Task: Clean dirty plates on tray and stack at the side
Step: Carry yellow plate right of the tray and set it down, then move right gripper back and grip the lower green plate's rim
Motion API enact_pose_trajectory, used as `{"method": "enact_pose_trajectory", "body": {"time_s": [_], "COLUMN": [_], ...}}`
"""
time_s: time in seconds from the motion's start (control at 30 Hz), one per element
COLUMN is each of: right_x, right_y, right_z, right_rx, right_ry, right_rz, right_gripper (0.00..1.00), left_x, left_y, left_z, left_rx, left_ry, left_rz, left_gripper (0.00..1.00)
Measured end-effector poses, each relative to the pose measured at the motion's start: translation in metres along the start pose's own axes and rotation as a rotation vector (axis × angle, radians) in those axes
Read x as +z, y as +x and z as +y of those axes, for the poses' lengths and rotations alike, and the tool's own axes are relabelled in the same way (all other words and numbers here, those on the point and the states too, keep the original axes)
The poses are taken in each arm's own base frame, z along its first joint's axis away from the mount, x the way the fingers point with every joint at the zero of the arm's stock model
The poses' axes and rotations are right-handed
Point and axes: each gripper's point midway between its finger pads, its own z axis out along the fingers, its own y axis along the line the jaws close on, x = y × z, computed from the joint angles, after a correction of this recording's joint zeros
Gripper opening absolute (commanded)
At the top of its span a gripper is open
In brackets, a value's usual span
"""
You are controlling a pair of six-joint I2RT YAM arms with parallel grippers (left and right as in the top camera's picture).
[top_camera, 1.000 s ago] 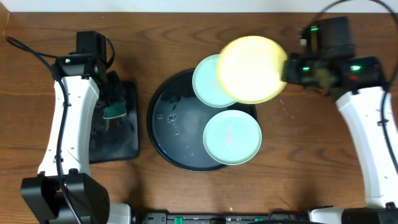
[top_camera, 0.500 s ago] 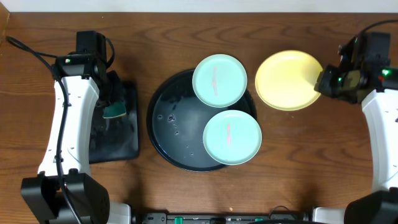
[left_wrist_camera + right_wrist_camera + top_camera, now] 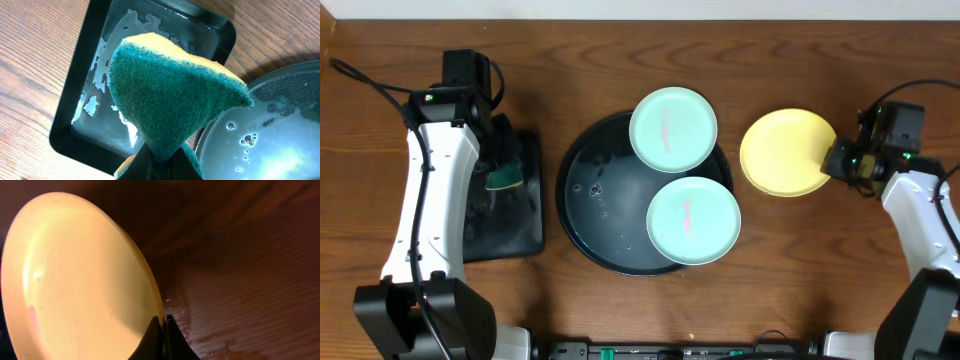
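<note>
The pale yellow plate [image 3: 785,153] lies low over the wood right of the round black tray [image 3: 582,200]; my right gripper [image 3: 838,160] is shut on its right rim. In the right wrist view the plate [image 3: 75,280] fills the left, its rim pinched by my gripper [image 3: 162,325]. Two pale cyan plates sit on the tray, one at its top edge [image 3: 672,129], one at the lower right [image 3: 693,220]. My left gripper [image 3: 503,165] is shut on the teal sponge [image 3: 170,95] and holds it over the rectangular tray [image 3: 75,135].
The rectangular black tray [image 3: 525,225] stands left of the round tray and holds water. Soapy water and bubbles lie on the round tray's floor [image 3: 260,145]. The wood under the yellow plate is wet [image 3: 225,315].
My right gripper carried the yellow plate from above the tray's upper right out to the right and down to the wood. The left arm has not moved.
</note>
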Motion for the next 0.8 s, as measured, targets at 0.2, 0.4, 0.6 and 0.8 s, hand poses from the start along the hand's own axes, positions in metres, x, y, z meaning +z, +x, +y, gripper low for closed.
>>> {"method": "enact_pose_trajectory", "body": {"time_s": [0.2, 0.4, 0.6, 0.8], "right_x": [0.032, 0.046, 0.015, -0.049], "right_y": [0.015, 0.031, 0.034, -0.004], "right_z": [-0.007, -0.011, -0.002, 0.042], "right_rx": [-0.012, -0.013, -0.005, -0.037], "right_ry": [0.014, 0.016, 0.005, -0.127], "right_rz": [0.07, 0.139, 0.251, 0.197], "right_gripper": [0.04, 0.18, 0.29, 0.36], "left_x": [0.0, 0.0, 0.0, 0.0], "left_y": [0.0, 0.0, 0.0, 0.0], "left_z": [0.0, 0.0, 0.0, 0.0], "left_rx": [0.0, 0.0, 0.0, 0.0], "left_ry": [0.0, 0.0, 0.0, 0.0], "left_rz": [0.0, 0.0, 0.0, -0.002], "left_gripper": [0.08, 0.08, 0.08, 0.07]}}
